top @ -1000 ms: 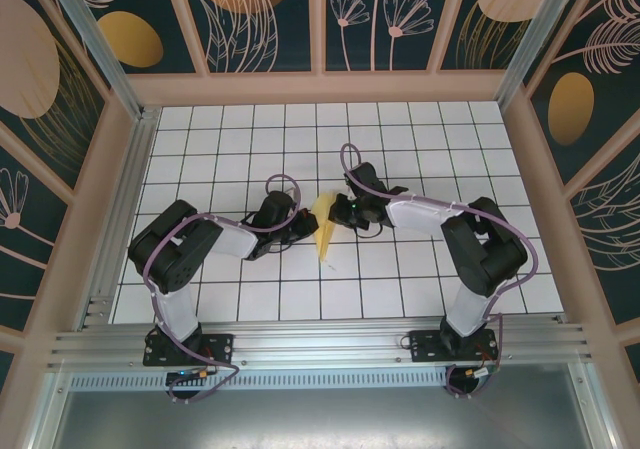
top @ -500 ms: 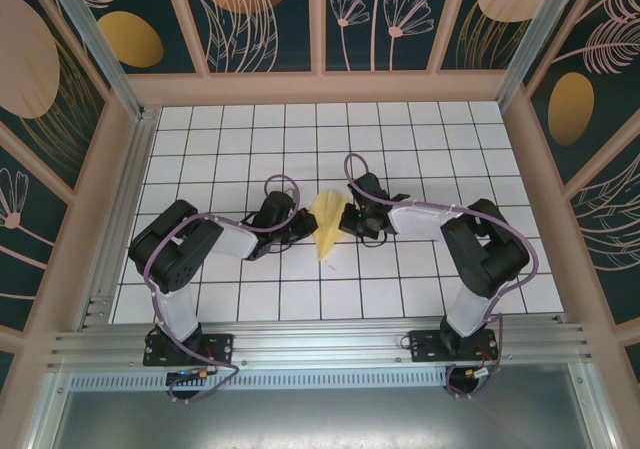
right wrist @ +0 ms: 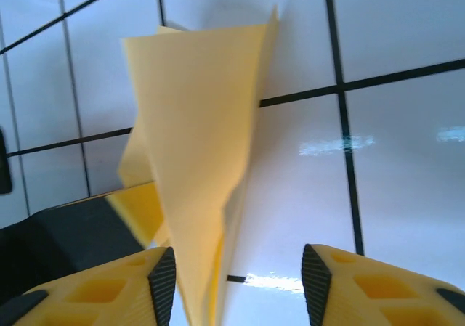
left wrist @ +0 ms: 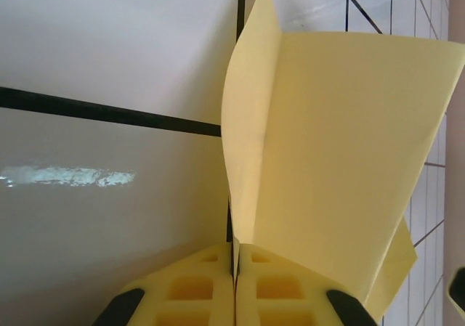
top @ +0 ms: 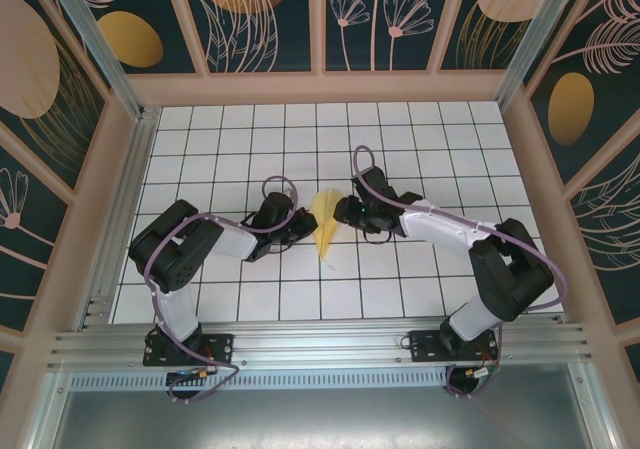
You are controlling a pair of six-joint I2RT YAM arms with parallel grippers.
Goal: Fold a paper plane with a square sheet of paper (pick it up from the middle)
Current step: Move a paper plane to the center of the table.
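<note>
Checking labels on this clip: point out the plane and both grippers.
plane (top: 325, 225): top view, its middle.
left gripper (left wrist: 234, 268): left wrist view, seam between fingertips.
right gripper (right wrist: 238, 268): right wrist view, gap between fingertips.

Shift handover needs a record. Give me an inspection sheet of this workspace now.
Surface: white grid table, glossy.
Job's things: paper plane, pale yellow, partly folded, between the two grippers.
Clutter: nothing seen.
Grippers: left gripper jaws shut on the paper plane; right gripper jaws open, clear of it.
Cables: purple cables looped along both arms, off the paper.
Surroundings: leaf-patterned wall panels; metal rail at the near edge.
</note>
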